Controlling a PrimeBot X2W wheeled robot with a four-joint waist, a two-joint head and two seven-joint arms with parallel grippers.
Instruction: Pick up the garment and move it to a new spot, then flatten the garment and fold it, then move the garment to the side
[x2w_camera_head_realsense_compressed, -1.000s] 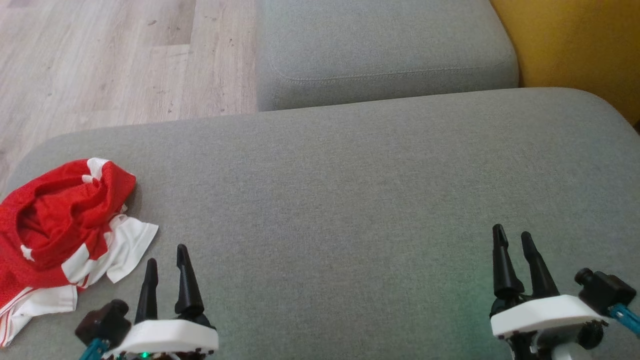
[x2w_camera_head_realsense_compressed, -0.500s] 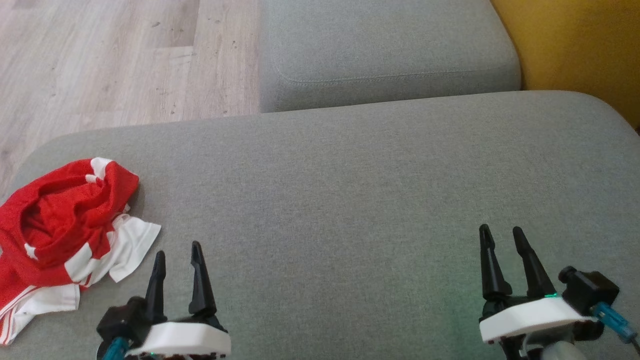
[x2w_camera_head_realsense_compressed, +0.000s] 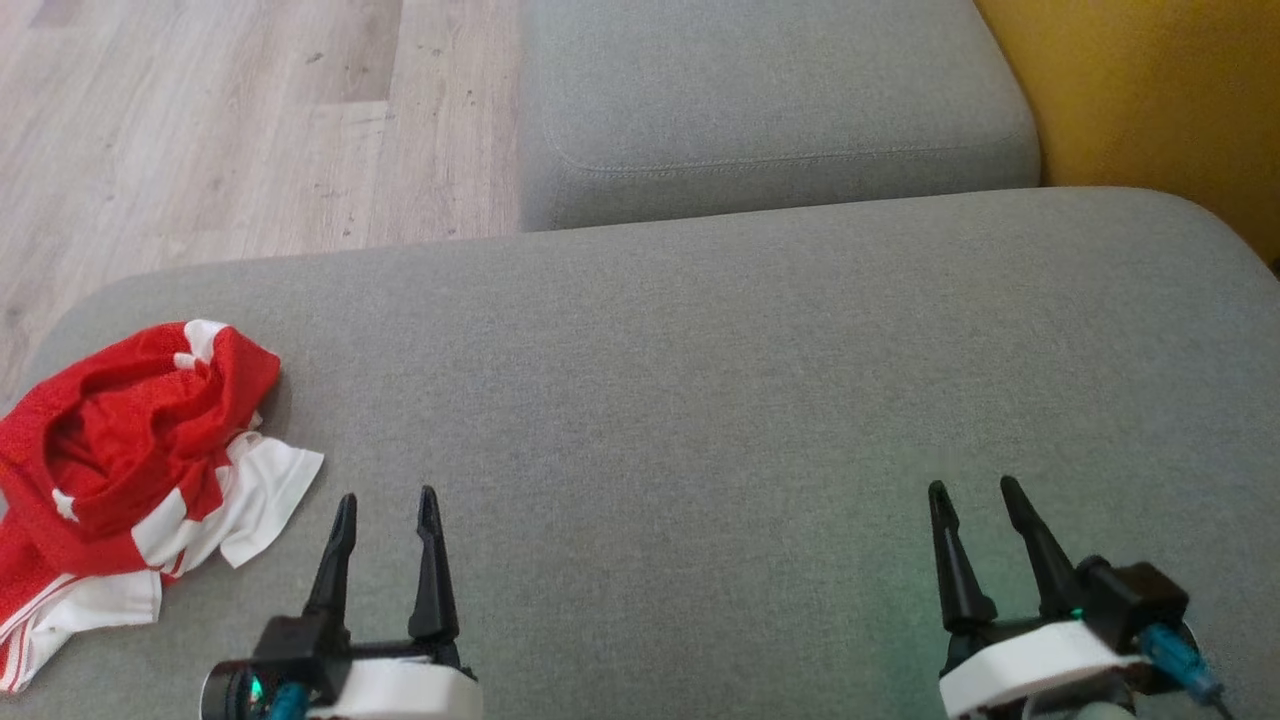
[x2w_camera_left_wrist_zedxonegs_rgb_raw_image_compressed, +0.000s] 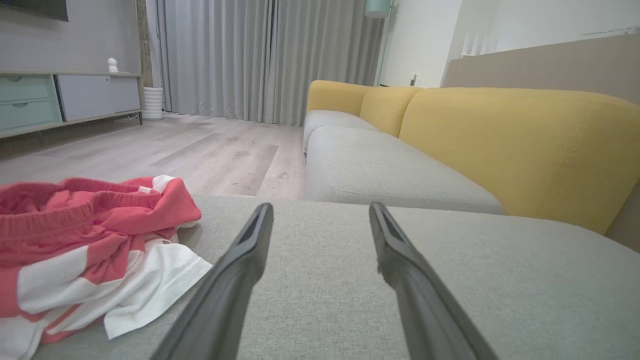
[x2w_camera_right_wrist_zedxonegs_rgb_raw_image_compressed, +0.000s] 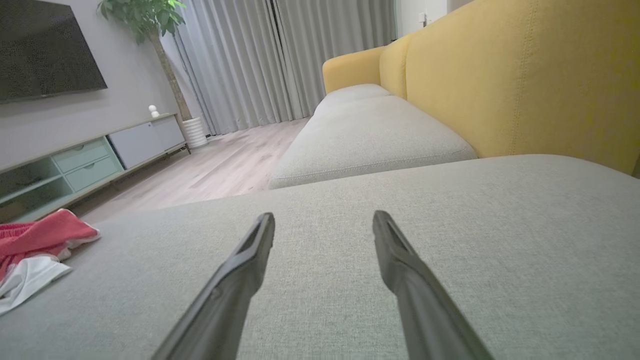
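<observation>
Garment (x2w_camera_head_realsense_compressed: 130, 450) bunched lower left, apparently shorts; left gripper (x2w_camera_head_realsense_compressed: 385, 520) nearer, right gripper (x2w_camera_head_realsense_compressed: 975, 505) far; both open, empty.

One garment (x2w_camera_head_realsense_compressed: 120, 440), two cushions (x2w_camera_head_realsense_compressed: 780, 90) (x2w_camera_head_realsense_compressed: 750, 380), two claws (x2w_camera_head_realsense_compressed: 388, 494) (x2w_camera_head_realsense_compressed: 973, 483)

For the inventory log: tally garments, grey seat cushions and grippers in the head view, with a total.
Crumpled red-and-white fabric garment: 1
Grey fabric seat cushions: 2, near cushion and far cushion
Open grippers with dark fingers: 2, left gripper and right gripper
Total: 5
</observation>
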